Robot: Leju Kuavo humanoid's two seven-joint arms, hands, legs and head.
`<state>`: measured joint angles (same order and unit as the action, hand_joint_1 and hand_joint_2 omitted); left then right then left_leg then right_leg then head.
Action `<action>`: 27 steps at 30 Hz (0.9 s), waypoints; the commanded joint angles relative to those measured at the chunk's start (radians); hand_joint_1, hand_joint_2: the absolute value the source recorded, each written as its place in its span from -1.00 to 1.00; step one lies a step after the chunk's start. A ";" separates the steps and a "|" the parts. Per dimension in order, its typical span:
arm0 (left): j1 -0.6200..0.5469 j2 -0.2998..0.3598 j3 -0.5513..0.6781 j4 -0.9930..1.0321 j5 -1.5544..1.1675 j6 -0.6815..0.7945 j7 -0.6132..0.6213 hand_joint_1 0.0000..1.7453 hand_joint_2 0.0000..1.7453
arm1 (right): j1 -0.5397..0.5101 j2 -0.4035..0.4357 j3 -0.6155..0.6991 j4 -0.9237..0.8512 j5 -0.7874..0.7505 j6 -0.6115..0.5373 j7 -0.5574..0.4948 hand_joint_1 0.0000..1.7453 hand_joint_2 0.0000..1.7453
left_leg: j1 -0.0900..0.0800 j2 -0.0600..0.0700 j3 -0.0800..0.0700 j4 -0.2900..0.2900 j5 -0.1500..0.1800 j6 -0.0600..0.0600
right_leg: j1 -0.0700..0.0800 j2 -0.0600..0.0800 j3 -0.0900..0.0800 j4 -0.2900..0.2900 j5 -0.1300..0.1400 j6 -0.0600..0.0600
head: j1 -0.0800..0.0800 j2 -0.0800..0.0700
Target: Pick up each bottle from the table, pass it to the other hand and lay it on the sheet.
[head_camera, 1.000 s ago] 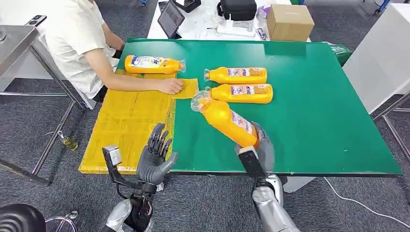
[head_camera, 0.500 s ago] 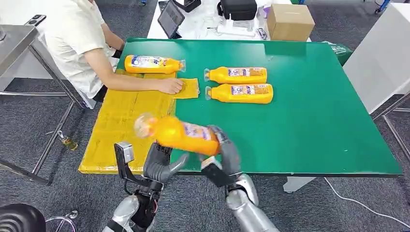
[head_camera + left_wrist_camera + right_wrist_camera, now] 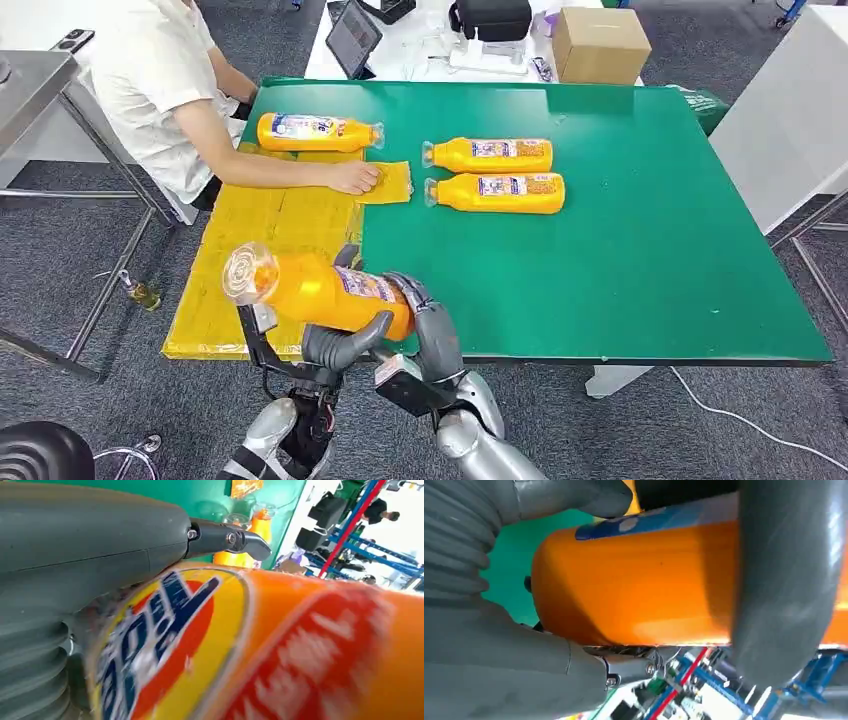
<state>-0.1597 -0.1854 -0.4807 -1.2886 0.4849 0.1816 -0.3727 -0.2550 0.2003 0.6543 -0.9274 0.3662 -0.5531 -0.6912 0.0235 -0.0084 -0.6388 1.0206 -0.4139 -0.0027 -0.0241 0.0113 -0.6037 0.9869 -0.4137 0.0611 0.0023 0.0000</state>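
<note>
Orange bottle (image 3: 325,292) gripped by right robot hand (image 3: 425,325), left robot hand (image 3: 335,345) beneath, grip hidden

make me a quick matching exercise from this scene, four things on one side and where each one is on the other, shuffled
Things:
1. orange plastic bottle with clear cap
2. brown cardboard box
3. person's hand
4. two orange bottles lying side by side

Places:
A. on the white table behind the green one
B. resting on the yellow sheet
C. held between the left robot hand and right robot hand
D. on the green table, middle

Pairs: 1-C, 2-A, 3-B, 4-D
</note>
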 commanded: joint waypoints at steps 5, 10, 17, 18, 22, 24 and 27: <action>0.020 0.004 0.048 -0.113 0.116 -0.103 -0.028 1.00 1.00 | -0.015 0.026 0.072 0.207 -0.060 0.130 -0.007 1.00 1.00 | 0.001 0.001 0.005 -0.001 -0.002 0.002 | 0.001 -0.001 0.006 -0.002 -0.002 -0.003 | 0.000 0.000; 0.037 0.010 0.050 -0.151 0.063 -0.113 -0.053 1.00 1.00 | -0.016 0.037 0.082 0.288 -0.052 0.176 -0.006 -1.00 1.00 | 0.001 -0.001 0.004 -0.001 -0.001 0.001 | 0.002 -0.003 0.004 -0.001 -0.002 -0.003 | 0.000 0.000; 0.039 0.026 0.052 -0.167 -0.006 -0.106 -0.077 1.00 1.00 | 0.024 0.007 0.099 0.276 0.051 0.057 0.007 -1.00 -1.00 | 0.001 -0.002 0.004 -0.001 -0.001 0.002 | 0.001 -0.004 0.004 -0.002 -0.002 -0.003 | 0.000 0.000; 0.033 0.041 0.046 -0.154 -0.045 -0.082 -0.062 1.00 1.00 | 0.027 -0.008 0.095 0.283 0.062 0.035 0.010 -1.00 -1.00 | 0.001 -0.002 0.003 -0.001 -0.001 0.001 | 0.001 -0.004 0.002 -0.001 -0.002 -0.002 | 0.000 0.000; 0.053 0.052 0.088 -0.146 -0.049 -0.060 -0.060 1.00 1.00 | 0.067 -0.019 0.044 0.281 0.041 0.002 -0.007 -1.00 -1.00 | 0.001 -0.002 0.005 -0.002 -0.001 0.002 | 0.001 -0.006 0.005 -0.003 -0.002 -0.003 | -0.001 0.000; 0.054 0.055 0.090 -0.146 -0.048 -0.061 -0.058 1.00 1.00 | 0.070 -0.020 0.044 0.280 0.042 0.000 -0.007 -1.00 -1.00 | 0.000 -0.001 0.001 -0.001 0.000 0.001 | 0.000 -0.003 0.001 -0.001 -0.001 -0.002 | 0.000 0.000; 0.054 0.055 0.090 -0.146 -0.048 -0.061 -0.058 1.00 1.00 | 0.070 -0.020 0.044 0.280 0.042 0.000 -0.007 -1.00 -1.00 | -0.001 0.000 0.001 -0.001 -0.001 0.001 | 0.000 -0.001 0.001 -0.001 -0.001 -0.002 | 0.000 0.000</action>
<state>-0.0646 -0.1572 -0.4055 -1.4450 0.4318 0.1141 -0.4394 -0.1961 0.2125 0.6897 -0.7183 0.4112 -0.5455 -0.6935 0.0234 -0.0084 -0.6415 1.0206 -0.4143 -0.0029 -0.0242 0.0115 -0.6068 0.9868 -0.4137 0.0609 0.0019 0.0000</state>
